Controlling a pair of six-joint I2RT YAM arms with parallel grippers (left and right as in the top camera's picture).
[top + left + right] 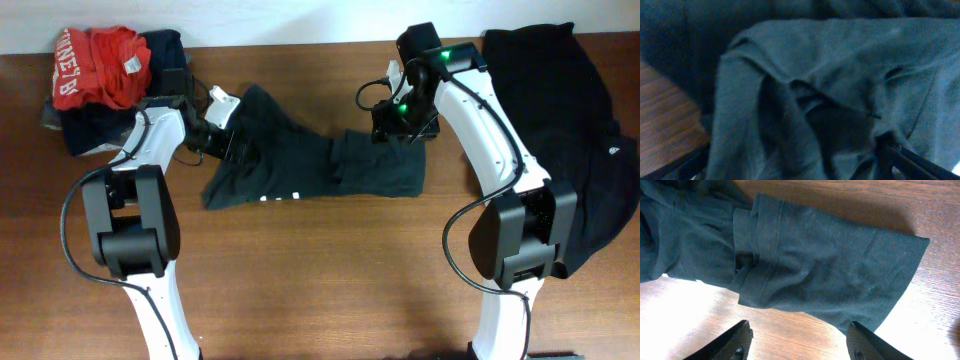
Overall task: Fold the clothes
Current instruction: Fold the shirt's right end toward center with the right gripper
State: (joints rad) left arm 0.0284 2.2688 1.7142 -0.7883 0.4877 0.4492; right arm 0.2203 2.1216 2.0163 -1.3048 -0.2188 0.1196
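A dark T-shirt [300, 160] lies crumpled across the middle of the table, with small white marks along its front edge. My left gripper [222, 128] hovers low over the shirt's left end. In the left wrist view its fingers [905, 159] stand wide apart and open, with bunched cloth [840, 65] filling the space between and beyond them. At the shirt's right end my right gripper [400, 128] is open. In the right wrist view that gripper [799, 325] is over bare wood, and the folded hem [830, 265] lies just past its tips, nothing between them.
A pile of clothes sits at the back left, a red garment [95, 65] with white lettering on top of navy ones [95, 130]. A large black garment [570, 130] spreads over the table's right side. Bare wooden tabletop [320, 270] runs along the front.
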